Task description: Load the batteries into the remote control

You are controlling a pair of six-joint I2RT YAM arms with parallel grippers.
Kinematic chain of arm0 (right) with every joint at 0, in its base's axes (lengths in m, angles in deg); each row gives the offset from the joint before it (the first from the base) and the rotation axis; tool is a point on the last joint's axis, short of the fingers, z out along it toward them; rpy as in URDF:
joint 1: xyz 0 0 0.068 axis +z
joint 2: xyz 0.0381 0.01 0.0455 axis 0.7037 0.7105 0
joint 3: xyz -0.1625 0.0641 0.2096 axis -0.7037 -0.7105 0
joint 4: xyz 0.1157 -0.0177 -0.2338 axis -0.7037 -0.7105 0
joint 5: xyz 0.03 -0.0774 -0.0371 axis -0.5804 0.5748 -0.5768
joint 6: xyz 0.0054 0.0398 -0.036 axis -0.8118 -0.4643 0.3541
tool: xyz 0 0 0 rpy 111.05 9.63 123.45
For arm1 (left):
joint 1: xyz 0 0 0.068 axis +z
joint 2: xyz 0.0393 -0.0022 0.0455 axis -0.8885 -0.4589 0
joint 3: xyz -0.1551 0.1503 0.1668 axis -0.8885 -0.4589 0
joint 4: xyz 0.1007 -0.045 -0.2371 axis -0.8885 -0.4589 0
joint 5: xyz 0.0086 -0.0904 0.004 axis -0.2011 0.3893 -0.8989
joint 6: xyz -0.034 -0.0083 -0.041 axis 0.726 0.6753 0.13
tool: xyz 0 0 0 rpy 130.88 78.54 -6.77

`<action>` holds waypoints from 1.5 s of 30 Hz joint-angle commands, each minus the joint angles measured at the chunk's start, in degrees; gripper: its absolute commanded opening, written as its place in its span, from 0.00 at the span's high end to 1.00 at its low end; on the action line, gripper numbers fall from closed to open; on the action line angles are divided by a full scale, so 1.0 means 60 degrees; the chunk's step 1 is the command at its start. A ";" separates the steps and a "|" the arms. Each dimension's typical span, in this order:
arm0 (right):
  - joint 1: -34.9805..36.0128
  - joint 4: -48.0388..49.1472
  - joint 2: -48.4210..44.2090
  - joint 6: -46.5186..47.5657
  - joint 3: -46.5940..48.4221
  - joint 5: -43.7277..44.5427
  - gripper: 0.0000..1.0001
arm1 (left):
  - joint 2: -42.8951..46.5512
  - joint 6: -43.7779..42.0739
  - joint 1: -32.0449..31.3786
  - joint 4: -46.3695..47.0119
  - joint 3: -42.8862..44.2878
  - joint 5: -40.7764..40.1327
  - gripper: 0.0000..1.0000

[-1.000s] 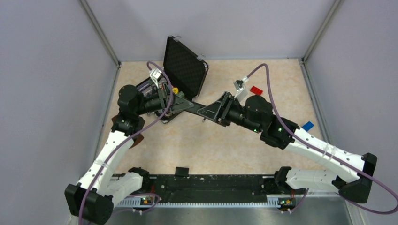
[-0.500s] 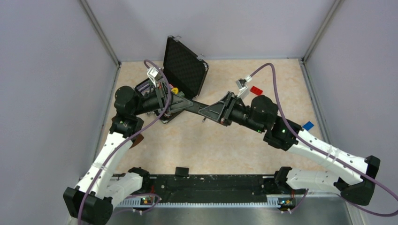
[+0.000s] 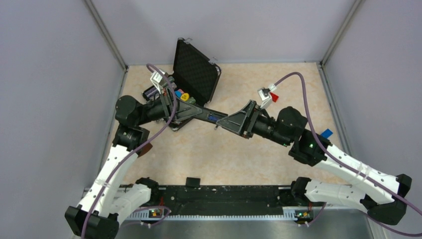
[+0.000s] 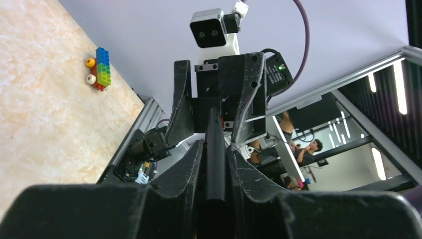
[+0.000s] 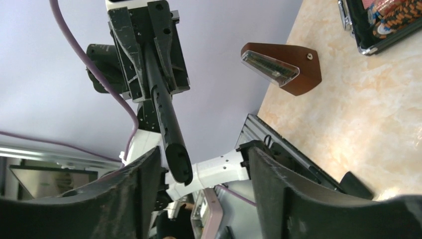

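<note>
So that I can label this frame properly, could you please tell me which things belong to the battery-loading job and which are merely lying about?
Job: remote control, clamped in the left tool; right tool, open near its free end; blue batteries, in the remote.
Lying about: open black case, poker chips, toy bricks, brown wedge, blue brick.

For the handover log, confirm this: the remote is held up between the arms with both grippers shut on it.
Only the left gripper is shut on the remote control. The right gripper is open, its fingers apart either side of the remote's free end, as the right wrist view shows. The rest stands.
</note>
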 commanded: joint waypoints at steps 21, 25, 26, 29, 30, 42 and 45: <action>-0.0120 -0.3666 0.2275 0.6272 0.3527 -0.3587 0.20 | 0.0751 -0.3793 -0.0141 -0.2263 0.0376 0.2271 1.00; -0.0122 -0.3478 0.2532 0.6367 0.3409 -0.4535 0.33 | 0.0950 -0.4461 -0.0306 -0.2383 0.0509 0.2592 1.00; -0.0123 -0.3292 0.2469 0.6349 0.3298 -0.4932 0.35 | 0.0974 -0.4581 -0.0323 -0.2442 0.0532 0.2630 1.00; -0.0115 -0.2710 0.2293 0.6187 0.2939 -0.5683 0.38 | 0.0957 -0.4679 -0.0400 -0.2455 0.0521 0.2651 1.00; -0.0118 -0.2585 0.2294 0.6107 0.2861 -0.5818 0.39 | 0.0953 -0.4703 -0.0415 -0.2457 0.0497 0.2679 1.00; -0.0119 -0.2290 0.3072 0.5845 0.2790 -0.6316 0.43 | 0.0993 -0.4965 -0.0474 -0.2525 0.0480 0.2654 1.00; -0.0124 -0.1999 0.3224 0.5703 0.2622 -0.6280 0.56 | 0.0996 -0.5053 -0.0478 -0.2727 0.0448 0.2566 1.00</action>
